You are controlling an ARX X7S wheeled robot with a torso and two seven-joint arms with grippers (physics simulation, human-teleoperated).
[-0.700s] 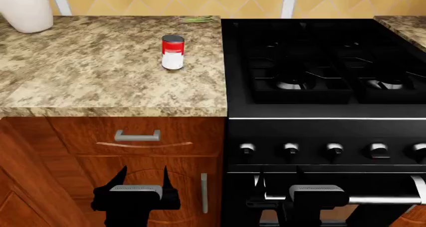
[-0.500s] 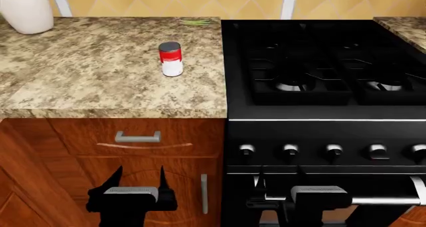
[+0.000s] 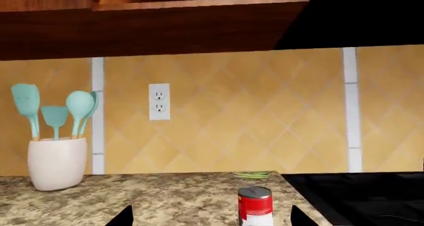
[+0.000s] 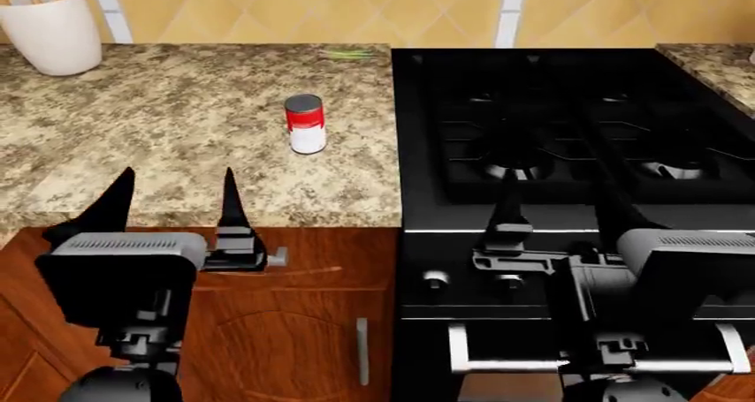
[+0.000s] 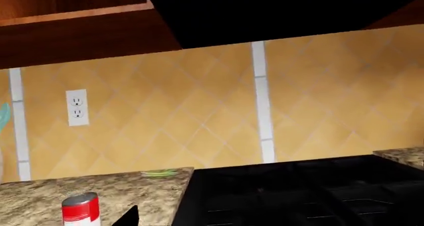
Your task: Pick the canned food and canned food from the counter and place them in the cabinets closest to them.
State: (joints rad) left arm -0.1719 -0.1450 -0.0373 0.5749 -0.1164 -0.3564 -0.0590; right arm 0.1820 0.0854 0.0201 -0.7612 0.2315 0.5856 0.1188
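Observation:
The red-and-white can with a silver lid [image 4: 306,124] stands upright on the granite counter [image 4: 165,146], near the stove. It also shows in the left wrist view [image 3: 255,206] and the right wrist view [image 5: 81,209]. My left gripper [image 4: 175,203] is open and empty at the counter's front edge, short of the can and to its left; its fingertips [image 3: 122,218] frame the can in the wrist view. My right gripper [image 4: 560,209] is open and empty over the stove's front edge. The flat yellow tin is out of view. Reddish-brown cabinet fronts [image 4: 295,322] lie below the counter.
The black gas stove [image 4: 567,110] adjoins the counter on the right, with knobs and an oven handle below. A white jar of teal utensils [image 4: 53,31] stands back left. A green scrap [image 4: 348,54] lies by the wall. An upper cabinet [image 3: 152,27] hangs overhead.
Both grippers have risen from in front of the lower cabinet and oven door to counter-edge height. The can has moved a little toward the counter's front edge.

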